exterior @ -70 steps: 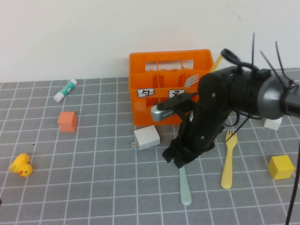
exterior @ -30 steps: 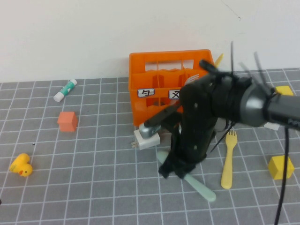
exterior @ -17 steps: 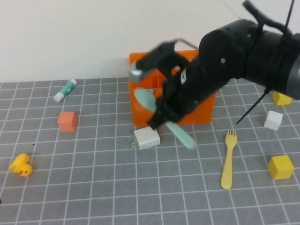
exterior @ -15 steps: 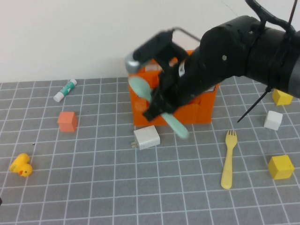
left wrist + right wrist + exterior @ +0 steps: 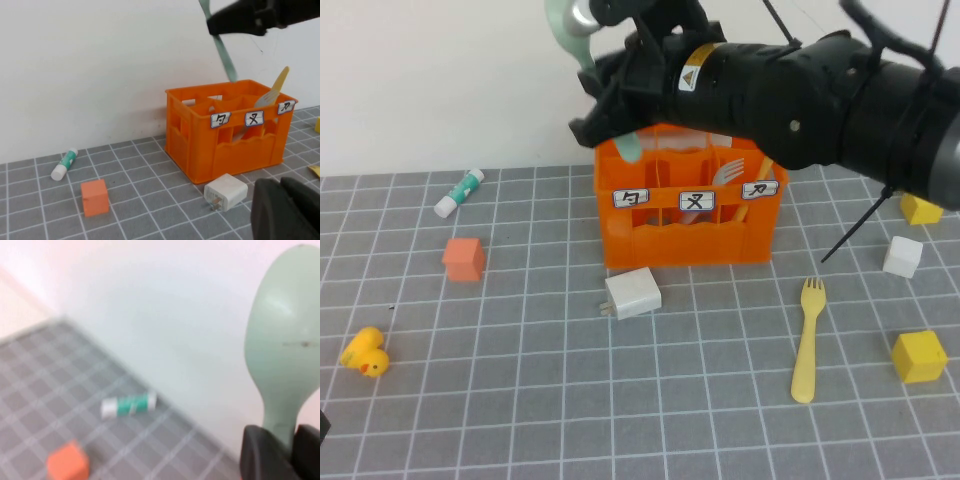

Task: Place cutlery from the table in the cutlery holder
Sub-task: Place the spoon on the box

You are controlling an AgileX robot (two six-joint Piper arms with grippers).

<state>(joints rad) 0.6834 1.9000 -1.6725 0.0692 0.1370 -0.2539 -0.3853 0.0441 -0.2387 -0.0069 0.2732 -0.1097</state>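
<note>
My right gripper is shut on the pale green spoon and holds it high over the orange cutlery holder. The spoon's bowl points up and its handle tip hangs at the holder's back left rim. The right wrist view shows the fingers clamped on the spoon below its bowl. A grey fork and a yellow knife stand in the holder. The yellow fork lies on the table, right of the holder. My left gripper is shut and empty, well above the table.
A white charger block lies just in front of the holder. An orange-pink cube, a white-and-green tube and a yellow duck sit to the left. Two yellow cubes and a white cube are to the right.
My right gripper has lifted the spoon from the table in front of the holder, swung it upright and raised it above the holder's back left. The left arm has not moved.
</note>
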